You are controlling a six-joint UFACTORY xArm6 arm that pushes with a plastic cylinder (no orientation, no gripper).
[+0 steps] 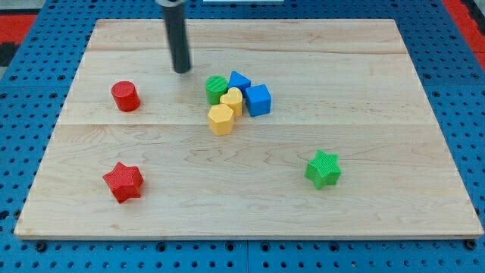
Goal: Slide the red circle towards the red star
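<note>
The red circle [125, 96] stands on the wooden board at the view's left, in the upper half. The red star [123, 182] lies below it near the board's lower left. My tip [183, 71] rests on the board to the right of and slightly above the red circle, clearly apart from it, and to the left of a cluster of blocks. The rod rises straight toward the view's top.
A cluster sits right of my tip: a green circle [216, 88], a blue triangular block [239, 80], a blue cube [258, 99], and two yellow blocks [232, 101], [220, 119]. A green star [323, 168] lies at the lower right. The board [379, 220] is ringed by blue pegboard.
</note>
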